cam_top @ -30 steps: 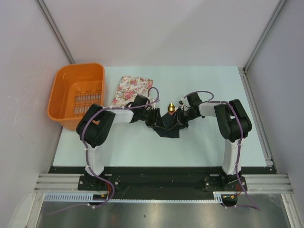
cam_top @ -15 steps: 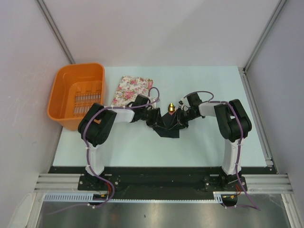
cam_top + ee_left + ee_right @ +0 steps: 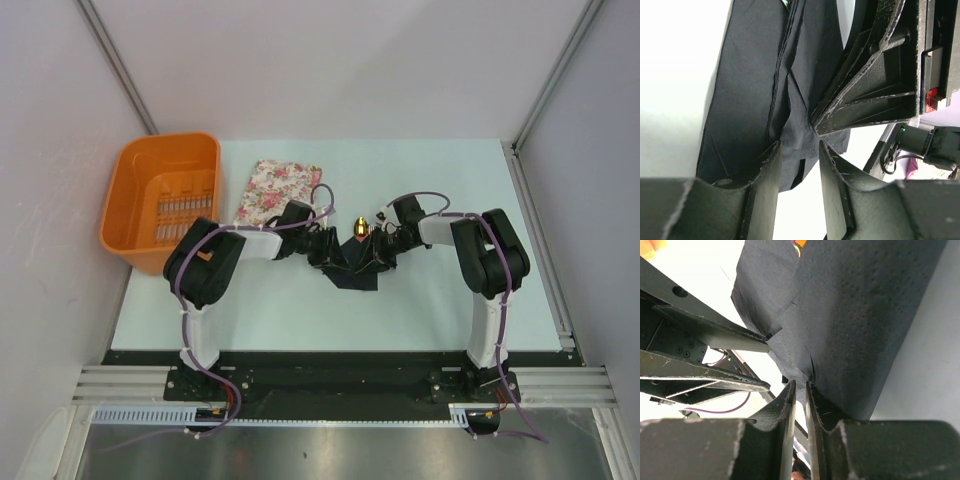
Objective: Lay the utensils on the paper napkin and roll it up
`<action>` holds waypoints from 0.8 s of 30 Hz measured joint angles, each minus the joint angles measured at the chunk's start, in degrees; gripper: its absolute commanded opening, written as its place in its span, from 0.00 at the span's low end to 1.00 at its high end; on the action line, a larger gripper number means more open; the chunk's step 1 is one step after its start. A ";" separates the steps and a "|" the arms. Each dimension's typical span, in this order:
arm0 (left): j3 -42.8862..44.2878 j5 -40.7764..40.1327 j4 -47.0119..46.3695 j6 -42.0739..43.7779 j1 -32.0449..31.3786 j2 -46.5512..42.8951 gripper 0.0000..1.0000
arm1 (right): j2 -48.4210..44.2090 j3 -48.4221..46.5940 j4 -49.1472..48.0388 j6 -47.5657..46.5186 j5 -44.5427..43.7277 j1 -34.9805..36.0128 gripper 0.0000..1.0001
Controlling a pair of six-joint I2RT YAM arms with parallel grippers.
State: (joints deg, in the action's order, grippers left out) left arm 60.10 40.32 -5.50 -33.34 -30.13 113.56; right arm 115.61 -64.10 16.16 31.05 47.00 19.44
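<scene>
Table (image 3: 430,300): pale blue-green top; everything below rests on it or works just above it.
Orange basket (image 3: 122,215): at the far left corner of the table, well apart from the work in the middle.
My left arm (image 3: 205,265): reaches in from the left towards the table's middle.
My right arm (image 3: 490,255): reaches in from the right and meets the left over the same spot.
Floral cloth (image 3: 275,188): pink and white, flat, between the basket and my left wrist.
Paper napkin (image 3: 355,275): black sheet at the table's centre, folded and creased into a long bundle. One loose corner points towards my bases. Both claws bear on it from either side.
My left claw (image 3: 799,147): fingers stand part-way apart at the napkin's edge. A crumpled fold of black paper lies at their tips. I cannot tell whether they pinch it.
My right claw (image 3: 800,385): fingers pressed almost together, pinching a raised ridge of the napkin between the tips. It sits tip to tip with the left claw.
Spoon (image 3: 359,226): only its gold rounded head shows, sticking out of the far end of the napkin between my two wrists. The handle is hidden inside the black folds.
</scene>
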 measured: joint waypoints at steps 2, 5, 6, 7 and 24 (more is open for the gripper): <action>0.02 0.00 -0.28 -0.31 -0.17 0.02 0.41 | 0.00 0.00 0.00 0.02 0.00 0.00 0.18; 0.02 -0.04 -1.16 -0.83 -0.50 0.07 0.41 | 0.00 0.00 0.00 0.00 0.00 0.00 0.18; 0.02 -0.04 -1.49 -1.07 -0.63 0.09 0.41 | 0.00 0.00 0.00 0.00 0.00 0.00 0.18; 0.02 -0.04 -1.75 -1.18 -0.72 0.11 0.41 | 0.00 0.00 0.00 0.00 0.00 0.00 0.18; 1.33 -1.33 -1.49 -1.11 -1.07 1.64 0.20 | 0.11 0.00 -0.09 0.04 0.02 0.00 0.18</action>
State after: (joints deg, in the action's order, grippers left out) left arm 61.43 38.98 -6.98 -34.46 -31.20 115.20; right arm 115.72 -64.10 16.08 31.09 47.03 19.44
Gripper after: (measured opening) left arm 0.236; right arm 0.184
